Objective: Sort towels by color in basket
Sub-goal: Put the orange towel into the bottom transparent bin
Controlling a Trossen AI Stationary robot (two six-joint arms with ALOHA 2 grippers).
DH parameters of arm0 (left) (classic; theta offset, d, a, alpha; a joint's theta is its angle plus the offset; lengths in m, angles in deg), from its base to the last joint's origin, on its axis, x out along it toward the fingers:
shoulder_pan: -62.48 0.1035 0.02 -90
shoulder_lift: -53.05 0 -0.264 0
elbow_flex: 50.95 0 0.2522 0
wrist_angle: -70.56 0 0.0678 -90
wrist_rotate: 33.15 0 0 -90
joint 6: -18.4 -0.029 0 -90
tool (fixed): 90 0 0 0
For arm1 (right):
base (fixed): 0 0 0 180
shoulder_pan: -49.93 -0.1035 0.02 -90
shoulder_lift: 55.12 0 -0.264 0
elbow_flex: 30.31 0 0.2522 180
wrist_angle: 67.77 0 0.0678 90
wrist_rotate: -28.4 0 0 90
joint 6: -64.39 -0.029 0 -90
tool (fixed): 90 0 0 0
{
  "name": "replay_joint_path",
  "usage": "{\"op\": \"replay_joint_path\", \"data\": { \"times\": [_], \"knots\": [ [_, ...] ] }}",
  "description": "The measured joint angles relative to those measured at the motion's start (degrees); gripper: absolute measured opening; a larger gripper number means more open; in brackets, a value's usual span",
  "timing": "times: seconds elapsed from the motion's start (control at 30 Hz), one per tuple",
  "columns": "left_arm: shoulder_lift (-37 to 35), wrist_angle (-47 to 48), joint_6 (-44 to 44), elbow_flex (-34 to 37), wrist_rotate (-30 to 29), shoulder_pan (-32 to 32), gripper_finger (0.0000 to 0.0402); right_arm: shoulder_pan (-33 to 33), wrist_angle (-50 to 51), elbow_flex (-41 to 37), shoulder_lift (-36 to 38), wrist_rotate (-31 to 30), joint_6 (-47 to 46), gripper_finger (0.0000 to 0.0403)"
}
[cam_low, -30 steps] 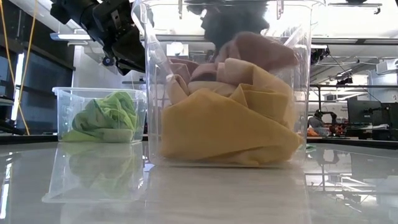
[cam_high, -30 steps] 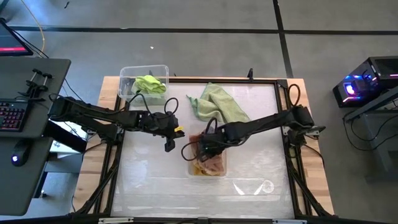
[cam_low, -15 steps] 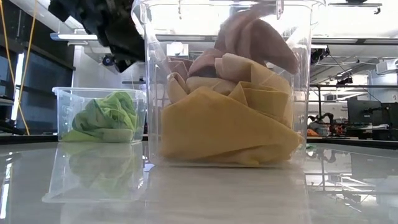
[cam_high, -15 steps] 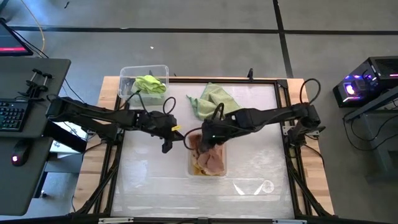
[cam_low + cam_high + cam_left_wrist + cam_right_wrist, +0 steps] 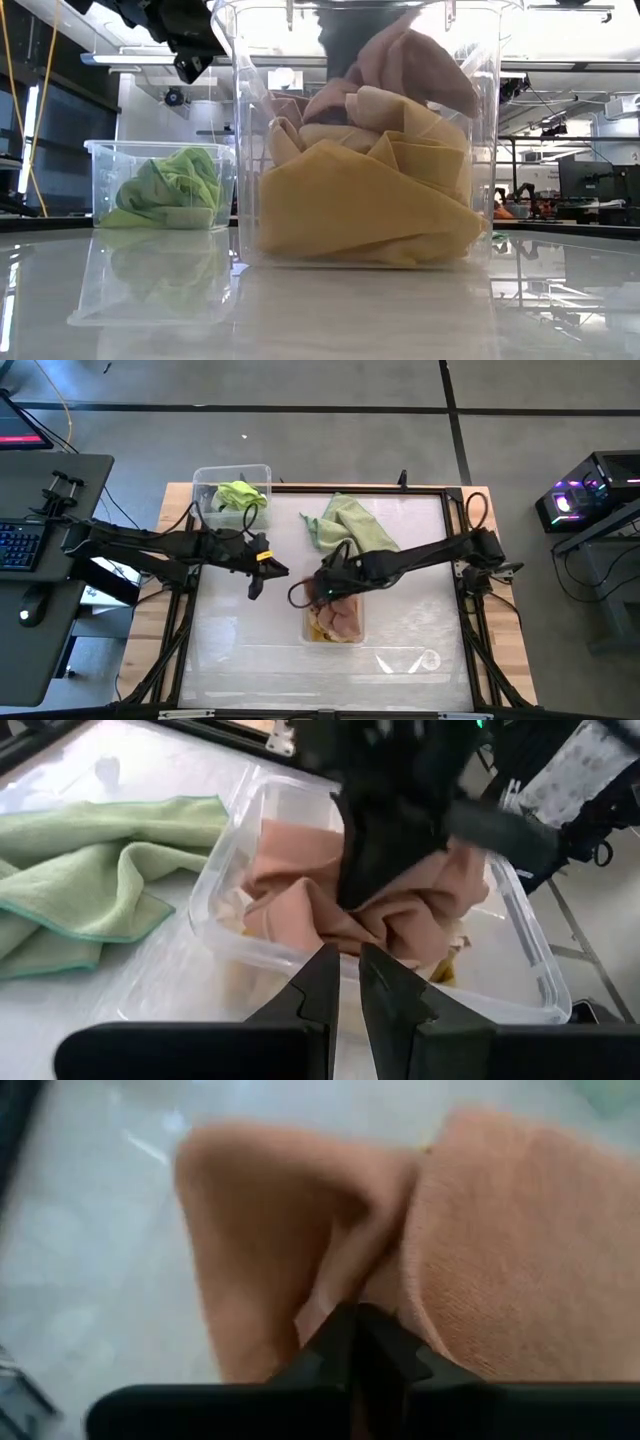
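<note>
Table (image 5: 240, 650) | right hand (image 5: 322, 590) pinching salmon towel (image 5: 480, 1250) in bin (image 5: 358, 632)

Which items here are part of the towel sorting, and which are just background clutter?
Part of the job:
- salmon pink towel, pinched by the right gripper
- mustard yellow towels
- centre bin
- lime green towel in the corner bin
- sage green towel loose on the table
- left gripper, hovering

Just lying about:
- keyboard
- computer
</note>
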Motion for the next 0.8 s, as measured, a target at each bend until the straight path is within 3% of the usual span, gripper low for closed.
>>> {"op": "replay_joint_path", "data": {
  "times": [0.27, 0.6, 0.8],
  "knots": [
    [0.02, 2.66, 0.44, 0.00, -0.09, 0.14, 0.0033, -0.47, 3.39, 0.13, -4.20, 4.31, 3.34, 0.0016],
    [0.06, 4.85, 0.96, 0.00, -0.11, 0.16, 0.0032, -0.75, 9.40, 4.03, -3.21, 4.69, 6.23, 0.0104],
    [0.06, 4.96, 1.69, 0.00, -0.09, 0.14, 0.0032, -0.77, 10.34, 11.40, -2.10, 8.47, 9.15, 0.0117]
  ]
}}
